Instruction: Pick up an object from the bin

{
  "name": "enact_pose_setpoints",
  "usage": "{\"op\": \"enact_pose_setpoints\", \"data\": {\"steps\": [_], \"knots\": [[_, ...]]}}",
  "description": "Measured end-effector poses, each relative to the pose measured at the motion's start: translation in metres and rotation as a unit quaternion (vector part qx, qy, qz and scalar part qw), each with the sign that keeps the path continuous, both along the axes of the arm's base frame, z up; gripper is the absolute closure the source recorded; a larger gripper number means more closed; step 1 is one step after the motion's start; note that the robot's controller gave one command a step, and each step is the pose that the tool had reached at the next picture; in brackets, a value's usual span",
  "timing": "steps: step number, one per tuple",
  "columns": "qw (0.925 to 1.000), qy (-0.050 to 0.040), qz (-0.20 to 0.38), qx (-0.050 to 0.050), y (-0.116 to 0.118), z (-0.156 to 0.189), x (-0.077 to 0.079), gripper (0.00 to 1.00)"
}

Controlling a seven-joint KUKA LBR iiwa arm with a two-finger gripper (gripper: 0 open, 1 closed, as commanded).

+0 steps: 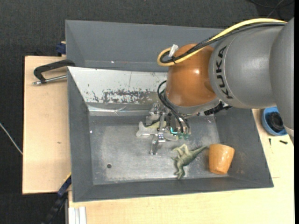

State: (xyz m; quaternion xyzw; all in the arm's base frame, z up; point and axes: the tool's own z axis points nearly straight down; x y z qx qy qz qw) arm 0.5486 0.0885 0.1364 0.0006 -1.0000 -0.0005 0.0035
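Hidden under the arm
The arm (pixel 252 64) runs off the right edge; its orange cover (pixel 189 80) hides part of the bin (pixel 79 139) floor; what lies under the tool (pixel 161 132) is unclear.

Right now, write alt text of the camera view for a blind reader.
The arm's gripper hangs low over the middle of the grey metal bin, reaching in from the right. Just beside it, toward the view's lower right, a green toy dinosaur and an orange cup lie on the bin floor.
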Motion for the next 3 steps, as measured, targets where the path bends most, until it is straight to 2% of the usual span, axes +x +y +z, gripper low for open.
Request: {"op": "enact_pose_setpoints", "data": {"steps": [1,2,3], "knots": [[0.9985,-0.0068,-0.054,0.001,-0.051,-0.065,0.044,0.00],[0.9986,-0.0105,-0.052,0.001,-0.049,-0.061,0.045,1.00],[0.9987,-0.0115,0.050,-0.001,-0.110,0.133,0.029,1.00]]}}
